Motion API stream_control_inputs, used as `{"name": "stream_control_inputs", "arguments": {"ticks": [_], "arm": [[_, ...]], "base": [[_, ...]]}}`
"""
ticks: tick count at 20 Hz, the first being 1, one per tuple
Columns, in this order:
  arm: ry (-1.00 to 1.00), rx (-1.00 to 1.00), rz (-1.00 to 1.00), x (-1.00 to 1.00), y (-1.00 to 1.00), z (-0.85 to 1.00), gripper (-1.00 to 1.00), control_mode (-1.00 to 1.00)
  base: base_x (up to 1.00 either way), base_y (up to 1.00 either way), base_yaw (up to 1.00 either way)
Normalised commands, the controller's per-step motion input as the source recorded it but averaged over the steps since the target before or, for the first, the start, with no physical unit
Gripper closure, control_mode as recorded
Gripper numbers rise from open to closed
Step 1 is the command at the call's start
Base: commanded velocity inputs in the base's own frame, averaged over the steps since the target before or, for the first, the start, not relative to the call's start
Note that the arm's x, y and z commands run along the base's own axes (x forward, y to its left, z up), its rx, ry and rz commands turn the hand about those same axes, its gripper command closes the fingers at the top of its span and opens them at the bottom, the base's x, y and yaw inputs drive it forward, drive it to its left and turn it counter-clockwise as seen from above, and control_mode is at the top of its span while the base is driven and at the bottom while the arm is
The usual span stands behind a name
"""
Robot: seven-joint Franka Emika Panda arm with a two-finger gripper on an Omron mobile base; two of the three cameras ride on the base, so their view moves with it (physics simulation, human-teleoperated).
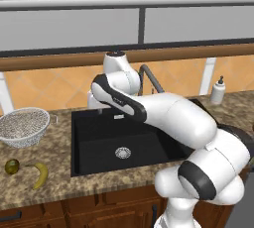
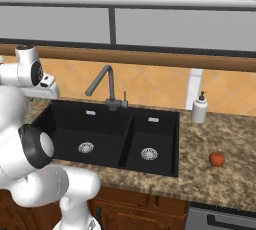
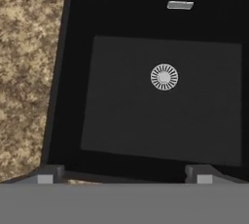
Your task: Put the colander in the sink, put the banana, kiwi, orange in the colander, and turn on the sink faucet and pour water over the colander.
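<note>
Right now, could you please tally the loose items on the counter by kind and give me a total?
Colander: 1
Kiwi: 1
Banana: 1
Orange: 1
Soap dispenser bottle: 1
Total: 5

No readable text, labels, brands, numbers or signs anywhere in these views. The soap bottle (image 2: pixel 200 108) is plain white with no print, and the small silver plate on the sink (image 3: pixel 146 135) back wall is blank.
</note>
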Motion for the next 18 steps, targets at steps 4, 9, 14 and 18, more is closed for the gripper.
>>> {"name": "stream_control_inputs", "arguments": {"ticks": [4, 9, 14, 18], "arm": [[0.04, 0.00, 0.00, 0.13, 1.00, -0.05, -1.00, -1.00], [0.07, 0.00, 0.00, 0.09, 0.96, -0.08, -1.00, -1.00], [0.03, 0.01, -0.01, 0.14, 0.94, -0.06, -1.00, -1.00], [0.00, 0.02, -0.06, 0.33, 0.82, 0.00, -1.00, -1.00]], "base": [[0.00, 0.00, 0.00], [0.00, 0.00, 0.00], [0.00, 0.00, 0.00], [0.00, 0.00, 0.00]]}}
